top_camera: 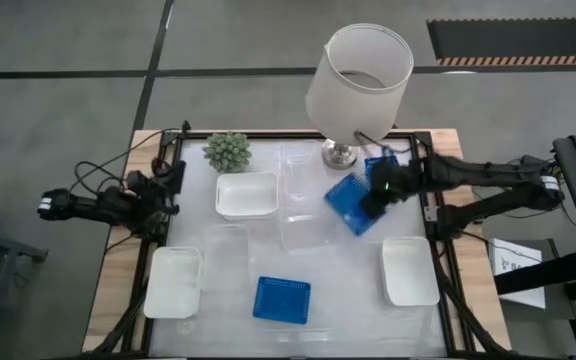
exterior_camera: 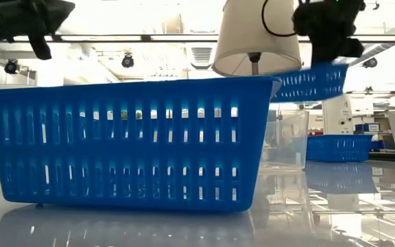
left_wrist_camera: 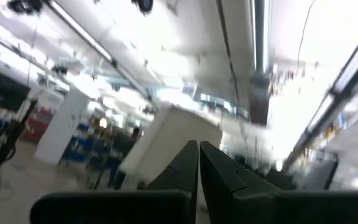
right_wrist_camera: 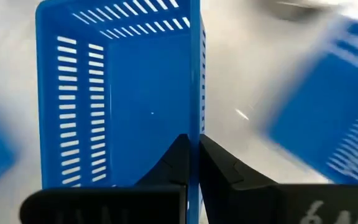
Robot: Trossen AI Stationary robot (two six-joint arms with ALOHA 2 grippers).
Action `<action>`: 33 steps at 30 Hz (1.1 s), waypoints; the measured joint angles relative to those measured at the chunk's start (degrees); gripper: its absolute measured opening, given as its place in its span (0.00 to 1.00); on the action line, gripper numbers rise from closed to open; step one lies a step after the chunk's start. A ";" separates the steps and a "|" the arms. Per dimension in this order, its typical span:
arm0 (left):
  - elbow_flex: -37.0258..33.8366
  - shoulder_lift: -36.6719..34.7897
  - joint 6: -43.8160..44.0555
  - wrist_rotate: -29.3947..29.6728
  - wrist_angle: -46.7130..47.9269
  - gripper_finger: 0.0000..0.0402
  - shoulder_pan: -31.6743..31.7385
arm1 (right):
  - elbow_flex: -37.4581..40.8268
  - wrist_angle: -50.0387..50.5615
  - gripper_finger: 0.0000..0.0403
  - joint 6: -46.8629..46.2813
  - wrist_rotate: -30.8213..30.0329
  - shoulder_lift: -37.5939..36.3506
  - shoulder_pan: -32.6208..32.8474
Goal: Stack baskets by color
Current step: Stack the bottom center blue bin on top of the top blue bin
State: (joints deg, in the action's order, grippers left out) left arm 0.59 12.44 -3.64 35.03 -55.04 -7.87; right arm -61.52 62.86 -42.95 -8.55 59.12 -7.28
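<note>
My right gripper [top_camera: 373, 195] is shut on a blue basket [top_camera: 352, 205] with slotted walls and holds it in the air right of centre, in front of the lamp's base. In the low view this basket [exterior_camera: 310, 82] hangs high under the gripper [exterior_camera: 328, 34]. A second blue basket [top_camera: 281, 299] rests on its bottom near the front edge. A third blue basket [top_camera: 381, 163] stands under the right arm. Three white baskets [top_camera: 247, 195] [top_camera: 173, 282] [top_camera: 409, 270] and clear ones [top_camera: 303, 230] stand on the table. My left gripper [top_camera: 168, 185] is shut at the left edge, holding nothing. My right gripper pinches one side wall of the blue basket [right_wrist_camera: 195, 93] between its two fingers, one finger inside the basket and one outside. The fingers come from above, slanting down. The basket is lifted clear of the table and sits slightly tilted, open side up.
A white-shaded lamp [top_camera: 358, 75] stands at the far edge, close behind the held basket. A small green plant [top_camera: 228, 150] sits at the far left. More clear baskets [top_camera: 226, 250] [top_camera: 303, 165] lie left and behind the centre. A black frame [top_camera: 433, 215] borders the table.
</note>
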 joint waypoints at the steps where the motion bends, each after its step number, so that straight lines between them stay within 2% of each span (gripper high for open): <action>1: -0.04 -0.02 -0.09 0.00 -1.02 0.00 -0.01 | 0.00 1.64 0.03 -0.29 -0.79 -0.43 -2.51; 8: -0.08 -0.08 0.15 -0.16 0.74 0.00 -0.01 | 0.00 5.80 0.03 3.22 -4.33 -1.78 -18.34; 13: -0.08 0.05 0.20 -0.20 1.21 0.00 -0.01 | 0.02 5.87 0.03 6.46 -11.42 -0.59 -24.39; 16: -0.10 0.05 0.20 -0.23 1.65 0.00 -0.01 | 0.27 5.88 0.03 7.90 -14.19 0.61 -25.61; 33: -0.10 0.16 0.22 -0.29 1.74 0.00 -0.04 | 8.06 5.39 0.03 8.69 -13.97 2.07 -25.67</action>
State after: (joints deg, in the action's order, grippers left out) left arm 0.49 12.60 -3.42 34.74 -53.29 -7.90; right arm -53.45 68.25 -34.26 -22.52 61.19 -32.95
